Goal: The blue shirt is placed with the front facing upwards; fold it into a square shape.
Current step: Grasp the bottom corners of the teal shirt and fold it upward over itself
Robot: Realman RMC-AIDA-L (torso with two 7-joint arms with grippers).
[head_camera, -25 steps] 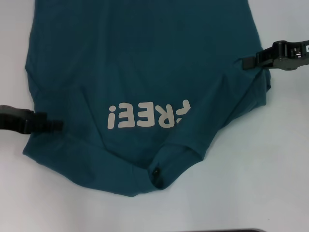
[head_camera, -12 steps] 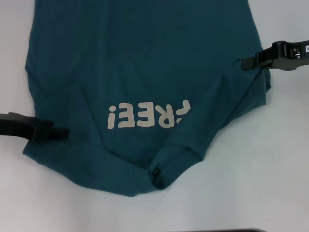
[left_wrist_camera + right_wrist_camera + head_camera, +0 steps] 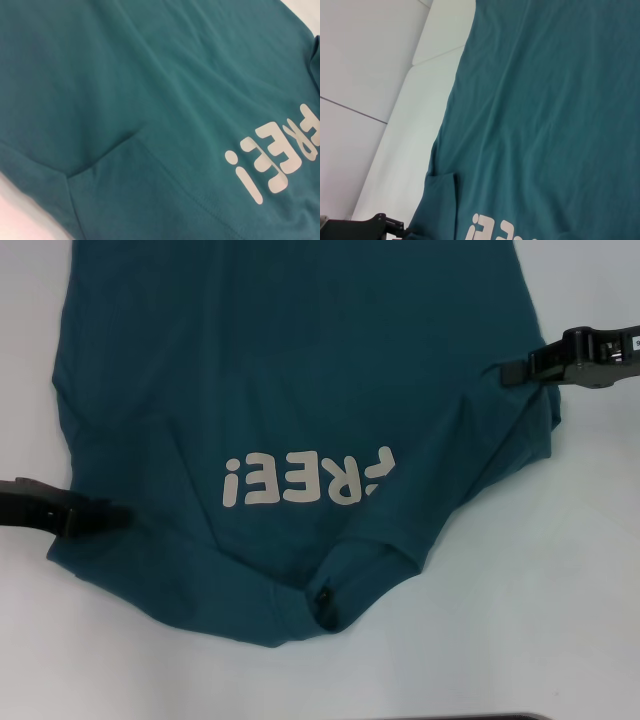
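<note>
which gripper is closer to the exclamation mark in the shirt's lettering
Left. The left gripper sits at the blue shirt edge beside the exclamation mark; the right gripper is at the opposite edge, beyond the lettering's far end.

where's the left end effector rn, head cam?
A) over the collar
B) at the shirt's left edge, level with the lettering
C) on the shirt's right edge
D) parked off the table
B: the left end effector sits at the left edge of the blue shirt, level with the pale lettering; the right end effector is at the opposite edge.
</note>
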